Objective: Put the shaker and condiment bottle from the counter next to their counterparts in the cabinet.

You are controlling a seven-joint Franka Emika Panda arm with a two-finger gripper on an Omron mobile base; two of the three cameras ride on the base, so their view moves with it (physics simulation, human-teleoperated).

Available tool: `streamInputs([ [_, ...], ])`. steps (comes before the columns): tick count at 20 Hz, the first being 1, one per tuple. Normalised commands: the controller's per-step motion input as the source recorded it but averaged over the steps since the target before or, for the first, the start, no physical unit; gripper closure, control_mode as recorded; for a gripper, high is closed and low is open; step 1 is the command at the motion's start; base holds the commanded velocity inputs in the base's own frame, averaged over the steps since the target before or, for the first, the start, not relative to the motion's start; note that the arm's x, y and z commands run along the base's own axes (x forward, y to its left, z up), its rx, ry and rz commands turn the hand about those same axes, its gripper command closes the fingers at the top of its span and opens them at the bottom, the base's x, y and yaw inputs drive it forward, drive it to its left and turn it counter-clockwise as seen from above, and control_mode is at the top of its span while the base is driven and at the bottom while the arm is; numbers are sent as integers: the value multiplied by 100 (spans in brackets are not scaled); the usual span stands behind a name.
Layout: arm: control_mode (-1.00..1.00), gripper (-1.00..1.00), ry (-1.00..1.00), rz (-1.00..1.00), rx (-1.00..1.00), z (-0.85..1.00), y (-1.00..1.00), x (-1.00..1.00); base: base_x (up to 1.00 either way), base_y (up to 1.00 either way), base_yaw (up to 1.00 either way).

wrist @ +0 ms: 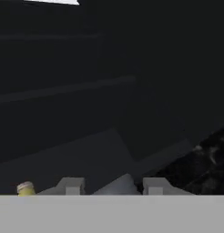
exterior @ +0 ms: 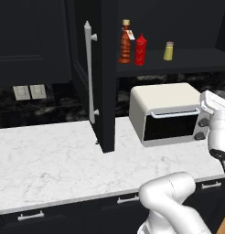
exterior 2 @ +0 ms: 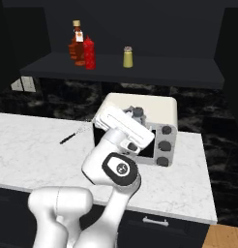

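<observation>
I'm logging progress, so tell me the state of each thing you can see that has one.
cabinet door: open.
condiment bottle: upright on the cabinet shelf, beside the red squeeze bottle.
yellowish shaker: upright on the shelf.
shaker: held between the fingertips.
gripper: closed on the shaker.
toaster oven: door shut.

veined marble counter, matt black cabinet

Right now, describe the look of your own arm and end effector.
The arm is glossy white with rounded, bulbous links, dark bands at the joints and a round black cap with a small white mark on one joint. The end effector has a flat white body and two short, blocky grey fingertips.
</observation>
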Motion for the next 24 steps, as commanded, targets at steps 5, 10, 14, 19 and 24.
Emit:
streamInputs([
  [5, -100, 100, -28, 27, -21, 80, 9, 0, 0, 0, 0],
  [10, -100, 100, -28, 29, -13, 76, 2, 0, 0, 0, 0],
  [14, -100, 100, -26, 35, -3, 65, 0, 0, 0, 0, 0],
  [19, -100, 100, -21, 34, 0, 40, 9, 0, 0, 0, 0],
  [24, -100, 100, 2, 6, 0, 0, 5, 0, 0, 0, 0],
])
